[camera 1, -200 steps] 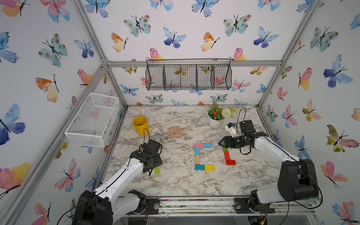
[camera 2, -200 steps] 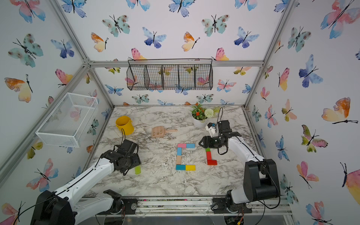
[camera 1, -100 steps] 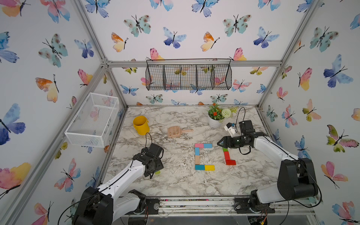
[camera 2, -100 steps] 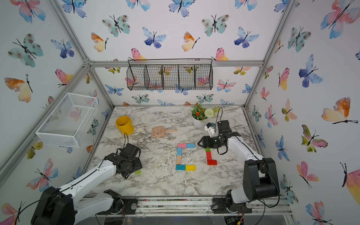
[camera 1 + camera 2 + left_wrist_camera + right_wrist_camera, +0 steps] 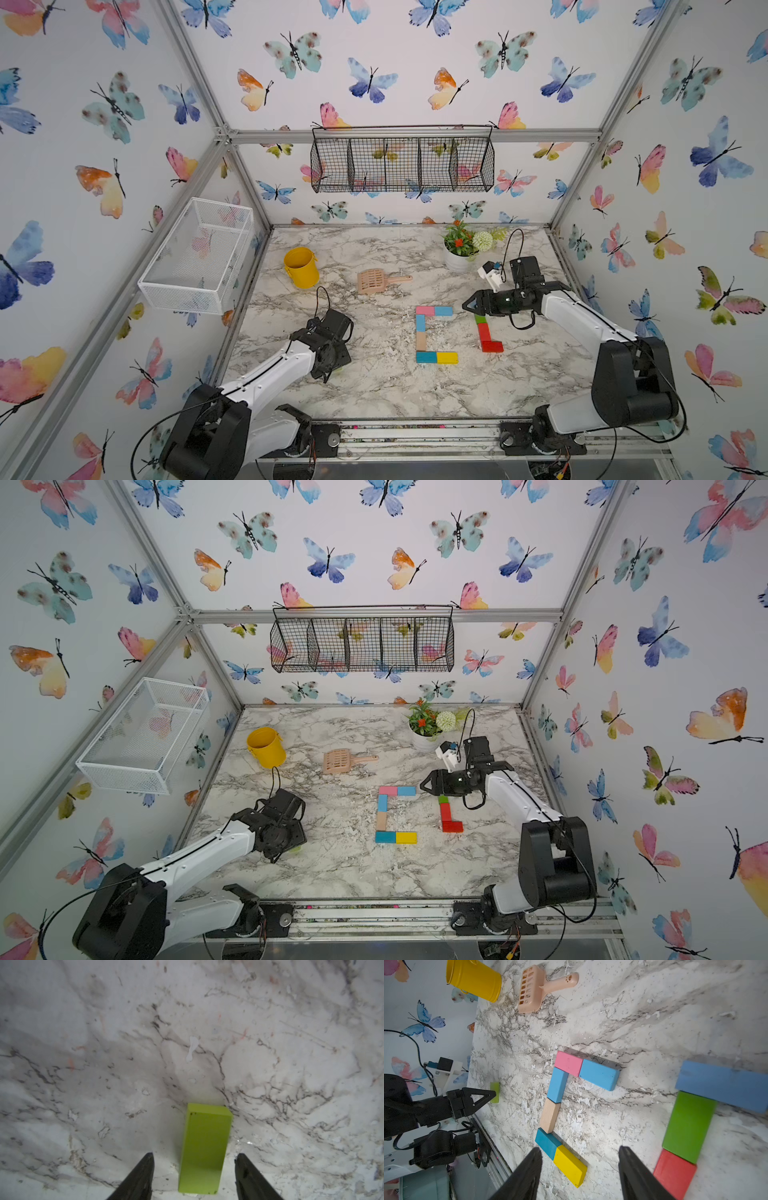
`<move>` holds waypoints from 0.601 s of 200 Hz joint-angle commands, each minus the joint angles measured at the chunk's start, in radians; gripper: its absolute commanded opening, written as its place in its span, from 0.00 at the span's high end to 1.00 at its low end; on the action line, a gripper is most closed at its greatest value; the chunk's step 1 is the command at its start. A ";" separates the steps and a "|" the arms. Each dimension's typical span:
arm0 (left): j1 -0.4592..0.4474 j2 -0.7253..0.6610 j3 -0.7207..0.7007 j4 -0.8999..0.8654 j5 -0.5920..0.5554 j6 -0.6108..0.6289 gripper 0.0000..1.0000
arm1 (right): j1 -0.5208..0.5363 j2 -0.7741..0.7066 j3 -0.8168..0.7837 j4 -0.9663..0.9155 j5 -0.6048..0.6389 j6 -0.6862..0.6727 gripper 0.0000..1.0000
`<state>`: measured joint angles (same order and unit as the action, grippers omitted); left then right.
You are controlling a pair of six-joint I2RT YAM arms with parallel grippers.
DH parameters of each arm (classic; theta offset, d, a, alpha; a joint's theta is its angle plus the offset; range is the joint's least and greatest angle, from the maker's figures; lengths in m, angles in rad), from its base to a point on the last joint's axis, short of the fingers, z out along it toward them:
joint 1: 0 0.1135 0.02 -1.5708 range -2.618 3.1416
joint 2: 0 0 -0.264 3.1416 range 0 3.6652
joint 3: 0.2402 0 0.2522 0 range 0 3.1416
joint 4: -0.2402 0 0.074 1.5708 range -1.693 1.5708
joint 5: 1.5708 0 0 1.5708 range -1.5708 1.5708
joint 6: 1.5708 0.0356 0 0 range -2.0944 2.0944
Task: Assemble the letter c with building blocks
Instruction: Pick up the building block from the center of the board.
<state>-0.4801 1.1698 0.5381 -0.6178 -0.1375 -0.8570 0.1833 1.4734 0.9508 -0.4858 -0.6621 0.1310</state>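
Several building blocks form a C mid-table: pink (image 5: 424, 310), light blue (image 5: 443, 311), blue (image 5: 420, 323), tan (image 5: 421, 340), teal (image 5: 426, 357) and yellow (image 5: 447, 358). To its right lie a green block (image 5: 480, 319) and red blocks (image 5: 487, 338) in an L; the right wrist view also shows a blue block (image 5: 724, 1088) across the green one. My left gripper (image 5: 194, 1157) is open, straddling a lime block (image 5: 204, 1147) that lies on the table, with a gap on each side. My right gripper (image 5: 467, 306) hangs open and empty beside the C's top end.
At the back stand a yellow bucket (image 5: 301, 268), a tan slotted scoop (image 5: 376, 281) and a white flower pot (image 5: 457, 253). A white wire basket (image 5: 199, 257) hangs on the left wall and a black wire basket (image 5: 401, 160) on the back wall.
My left gripper has come down over the lime block, which now shows only as a sliver in the top views, and its jaws have narrowed. The right arm has barely moved.
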 commanded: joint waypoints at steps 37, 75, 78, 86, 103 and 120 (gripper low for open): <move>-0.004 0.014 -0.022 0.034 0.001 0.004 0.50 | 0.006 -0.017 0.012 0.001 -0.039 0.022 0.38; -0.003 0.020 -0.044 0.077 0.018 -0.004 0.53 | 0.005 -0.024 0.023 0.000 -0.045 0.035 0.38; -0.002 0.020 -0.044 0.078 0.019 -0.003 0.53 | 0.005 -0.024 0.023 0.000 -0.045 0.036 0.38; -0.002 0.019 -0.047 0.079 0.022 -0.001 0.55 | 0.006 -0.025 0.023 0.000 -0.045 0.036 0.38; -0.003 0.014 -0.056 0.089 0.032 0.007 0.62 | 0.005 -0.025 0.017 0.005 -0.050 0.040 0.38; -0.002 0.011 -0.064 0.101 0.034 0.004 0.66 | 0.006 -0.022 0.008 0.013 -0.059 0.047 0.38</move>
<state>-0.4801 1.1828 0.5045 -0.5335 -0.1337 -0.8543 0.1833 1.4723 0.9512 -0.4850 -0.6899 0.1658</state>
